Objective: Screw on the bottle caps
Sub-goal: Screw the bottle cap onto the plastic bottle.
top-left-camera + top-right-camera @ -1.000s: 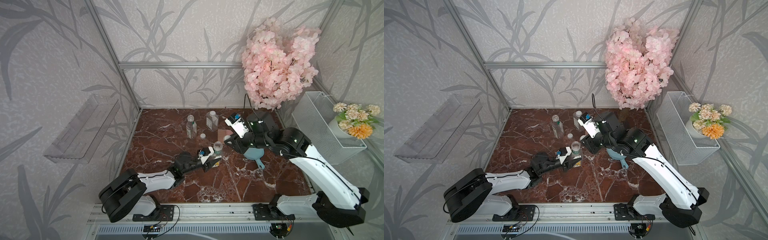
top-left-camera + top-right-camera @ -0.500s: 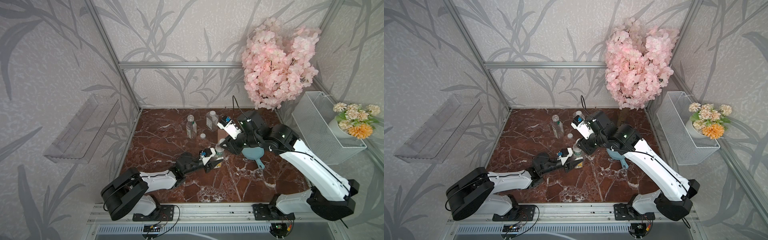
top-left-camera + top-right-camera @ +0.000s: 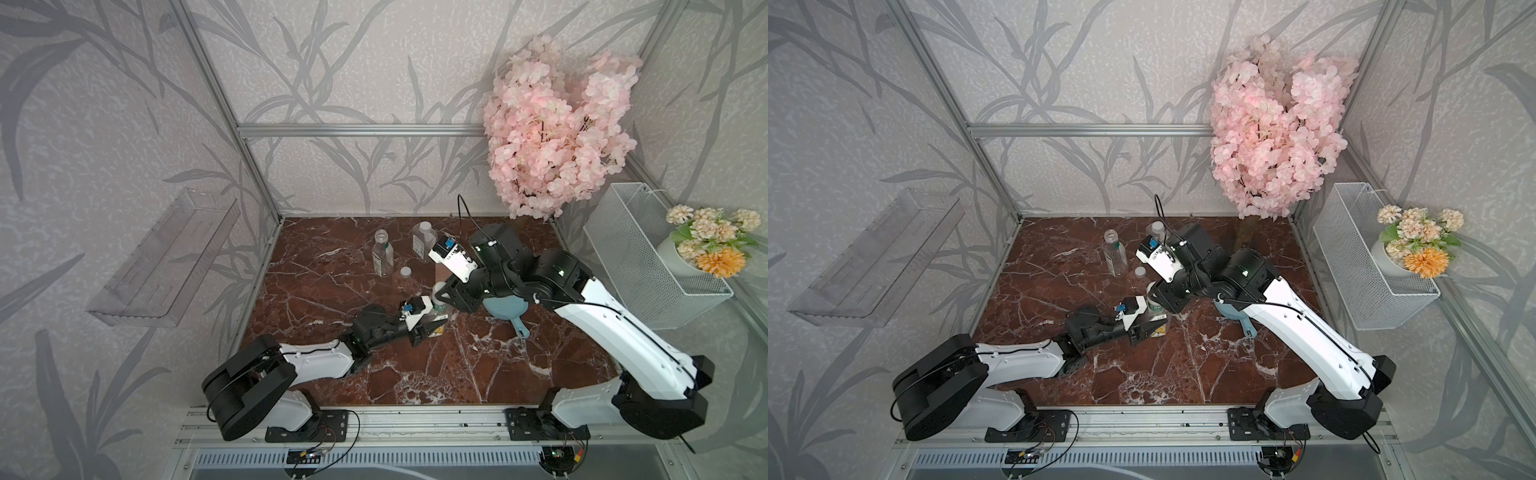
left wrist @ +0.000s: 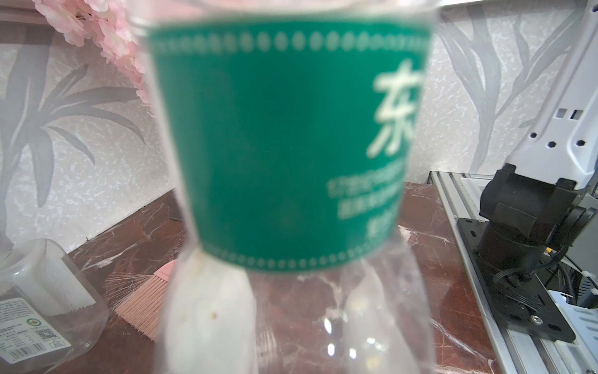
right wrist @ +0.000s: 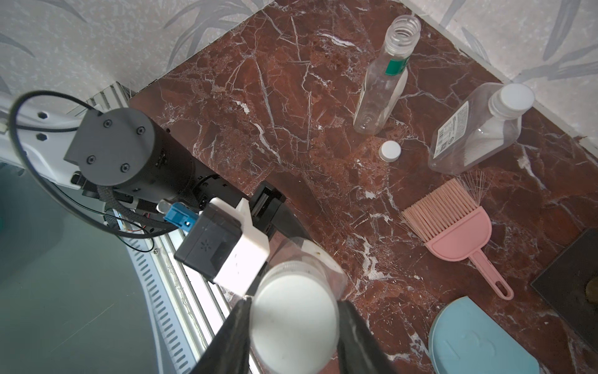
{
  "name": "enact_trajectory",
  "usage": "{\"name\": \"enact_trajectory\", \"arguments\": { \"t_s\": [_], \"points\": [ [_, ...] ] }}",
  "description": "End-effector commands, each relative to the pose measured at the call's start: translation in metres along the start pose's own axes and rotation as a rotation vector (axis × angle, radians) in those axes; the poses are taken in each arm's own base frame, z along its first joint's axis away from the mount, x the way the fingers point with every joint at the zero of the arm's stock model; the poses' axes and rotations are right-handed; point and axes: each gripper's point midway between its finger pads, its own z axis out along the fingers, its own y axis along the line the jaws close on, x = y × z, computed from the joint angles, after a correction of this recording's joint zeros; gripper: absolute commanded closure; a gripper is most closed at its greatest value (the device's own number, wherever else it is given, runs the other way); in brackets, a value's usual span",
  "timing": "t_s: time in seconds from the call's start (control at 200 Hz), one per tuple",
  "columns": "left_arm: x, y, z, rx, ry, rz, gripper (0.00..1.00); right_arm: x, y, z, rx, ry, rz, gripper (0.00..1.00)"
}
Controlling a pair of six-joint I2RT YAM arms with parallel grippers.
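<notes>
The held bottle (image 4: 284,145) wore a green label with a dotted white border and 1 large white character, 东, at its edge. The smaller white lines beneath it were too blurred to read. The square bottle (image 5: 475,129) carried a white label with a barcode. In the left wrist view the same label showed a round green mark and a QR code, but the print was too small to make out. That bottle stood capped at the back of the table (image 3: 332,291). The open bottle (image 5: 382,90) beside it had a green-and-white label with nothing legible, and its threaded mouth was bare. 1 loose cap (image 5: 390,151) lay on the table just in front, between those 2 bottles.

Your left fingers (image 3: 419,332) were closed on the lower body of the held bottle, which stood upright near the table's middle. Your right fingers (image 5: 233,336) pinched the white cap (image 5: 294,323) from 2 opposite sides, directly over that bottle's neck. You could not tell from these views whether its threads had caught.
</notes>
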Motion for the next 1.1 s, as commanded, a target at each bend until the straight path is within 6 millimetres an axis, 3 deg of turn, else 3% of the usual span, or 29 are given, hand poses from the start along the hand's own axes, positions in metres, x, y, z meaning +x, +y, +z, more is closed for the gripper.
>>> {"name": "enact_trajectory", "arguments": {
  "t_s": [0.0, 0.42, 1.095],
  "points": [
    [-0.019, -0.001, 0.005, 0.01, -0.05, 0.026, 0.8, 0.0, 0.004, 0.0, -0.011, 0.021, -0.028, 0.68],
    [-0.019, -0.001, 0.005, 0.009, -0.048, 0.034, 0.8, 0.011, 0.004, 0.007, -0.002, 0.09, -0.06, 0.66],
    [-0.011, -0.002, 0.006, 0.012, -0.023, 0.028, 0.8, 0.006, 0.004, -0.002, 0.01, 0.064, -0.078, 0.6]
  ]
}}
